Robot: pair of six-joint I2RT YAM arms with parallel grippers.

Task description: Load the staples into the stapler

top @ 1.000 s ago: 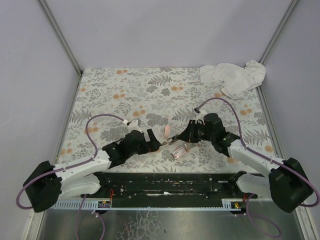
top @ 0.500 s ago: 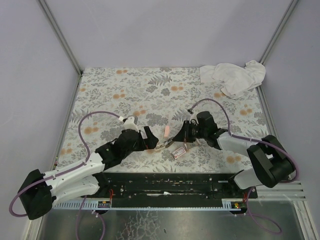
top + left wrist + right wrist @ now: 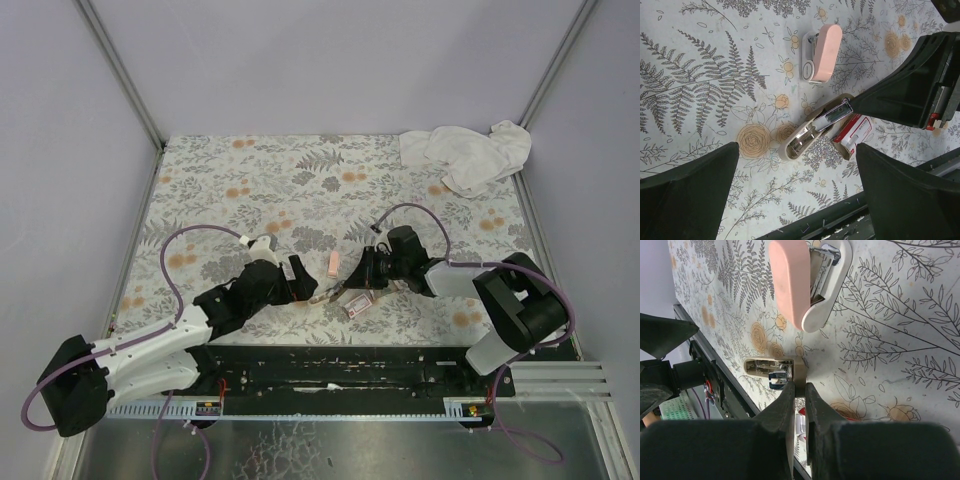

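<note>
Near the front edge of the floral table (image 3: pixel 250 170), the right arm's fingers (image 3: pixel 792 396) pinch shut on one end of a beige stapler (image 3: pixel 812 131) whose metal channel lies bare. The staples (image 3: pixel 854 134), in their white-and-red box, lie flat just beside it on the right, almost under those fingers, with their long axis roughly parallel to the stapler's. The left arm's fingers (image 3: pixel 302 277) hang wide open and empty, so the right arm looks nearer. A pink stapler (image 3: pixel 823 50) rests just beyond.
</note>
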